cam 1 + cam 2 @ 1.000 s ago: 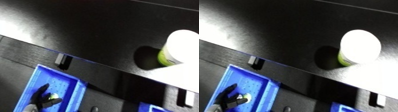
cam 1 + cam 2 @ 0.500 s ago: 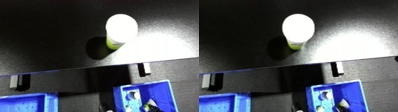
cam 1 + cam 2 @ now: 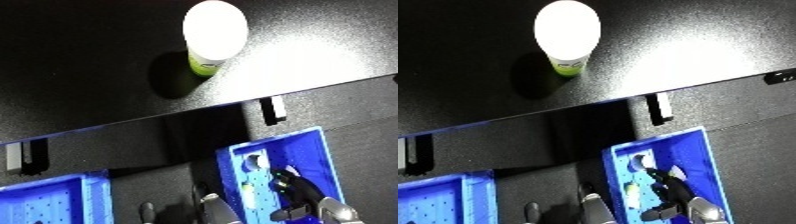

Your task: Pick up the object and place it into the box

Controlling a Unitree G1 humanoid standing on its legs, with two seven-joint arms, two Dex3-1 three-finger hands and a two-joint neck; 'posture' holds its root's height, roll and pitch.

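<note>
The right hand (image 3: pixel 298 187) showed near the lower edge of both views, a black shape over the blue bin (image 3: pixel 322 150) on the right. Whether its fingers were curled or straight could not be told, nor whether they touched the bin's contents. A few small pale things lay inside that bin, too indistinct to name. The left hand did not show in either view.

The right bin sat below the front edge of the black table (image 3: pixel 691 60), beside a dark bracket (image 3: pixel 657 108) fixed to that edge. A second blue bin (image 3: pixel 53 197) lay toward the lower left corner, well apart from the first, under another bracket (image 3: pixel 27 152).

The object, a white container with a yellow-green base (image 3: pixel 567 32), stood upright on the table top, back from the front edge, apart from both bins, its shadow falling to its left.
</note>
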